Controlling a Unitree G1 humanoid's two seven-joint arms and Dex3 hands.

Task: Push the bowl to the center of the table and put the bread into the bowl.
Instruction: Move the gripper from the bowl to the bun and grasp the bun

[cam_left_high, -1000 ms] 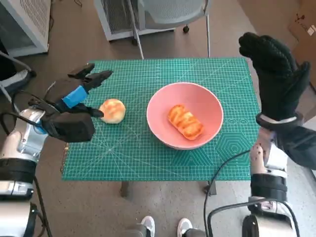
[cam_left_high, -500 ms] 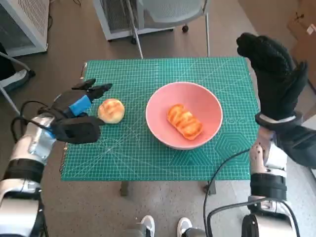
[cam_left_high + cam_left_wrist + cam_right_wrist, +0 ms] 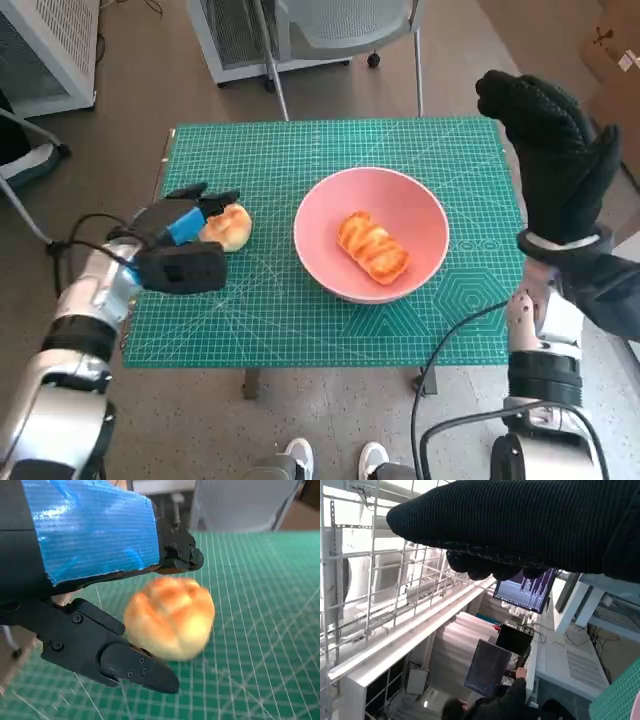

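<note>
Reaching with fingers spread around the loose bun [image 3: 229,226] at nine o'clock of the bowl [image 3: 425,215], the empty left hand [image 3: 172,245] risks knocking it away, while the right hand [image 3: 556,160] hovers spread and empty.

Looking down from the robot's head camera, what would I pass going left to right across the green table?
Left hand → round bread roll → pink bowl with a long bread lying in it → right hand, raised at the table's right edge.
</note>
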